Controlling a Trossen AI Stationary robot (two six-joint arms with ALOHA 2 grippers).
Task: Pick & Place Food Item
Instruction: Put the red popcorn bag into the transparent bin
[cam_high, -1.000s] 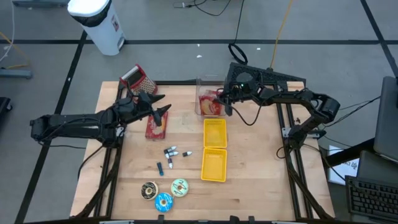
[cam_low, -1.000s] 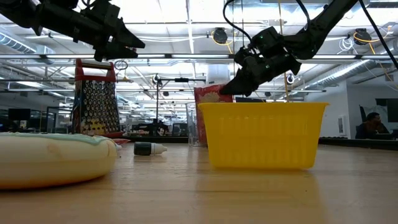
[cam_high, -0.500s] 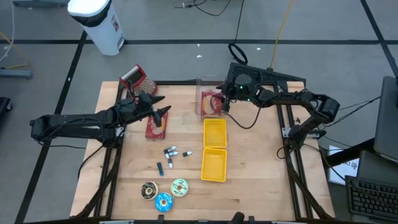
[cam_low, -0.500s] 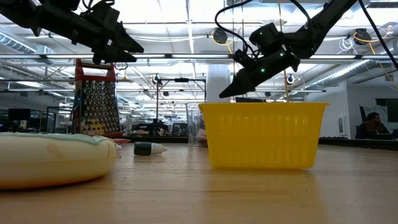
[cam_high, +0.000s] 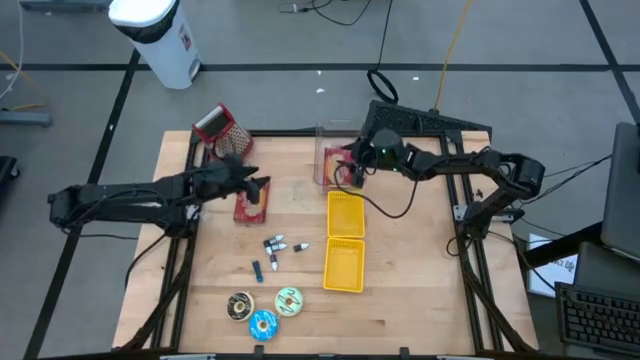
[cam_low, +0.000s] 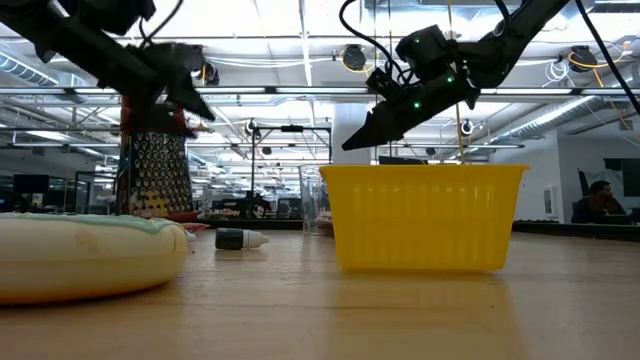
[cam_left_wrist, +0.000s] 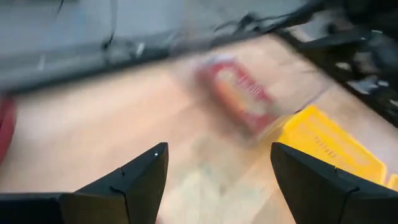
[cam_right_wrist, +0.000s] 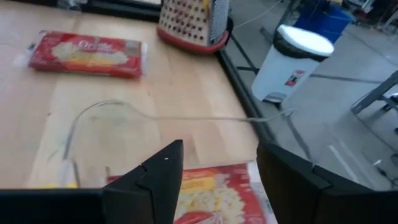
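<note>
A red food packet (cam_right_wrist: 211, 186) lies inside the clear container (cam_right_wrist: 186, 118) at the table's far middle, also seen as the packet (cam_high: 333, 160) in the high view. My right gripper (cam_right_wrist: 219, 148) hovers open just above it, touching nothing. A second red packet (cam_high: 250, 207) lies flat on the table left of the container. My left gripper (cam_high: 262, 185) hangs open over that packet's far end, clear of it. In the blurred left wrist view, my left gripper (cam_left_wrist: 217, 149) has nothing between its fingers.
Two yellow baskets (cam_high: 345, 212), (cam_high: 345, 262) stand end to end right of centre, near the container. A box grater (cam_high: 218, 125) stands at the far left corner. Small markers (cam_high: 275, 245) and toy donuts (cam_high: 262, 310) lie toward the near edge. A white bin (cam_high: 160, 35) stands off the table.
My right gripper has opened and let go of the packet, which has dropped from upright down into the clear container; the gripper has then swung a little toward the table's left. My left gripper has sunk slightly and rolled over the packet on the table.
</note>
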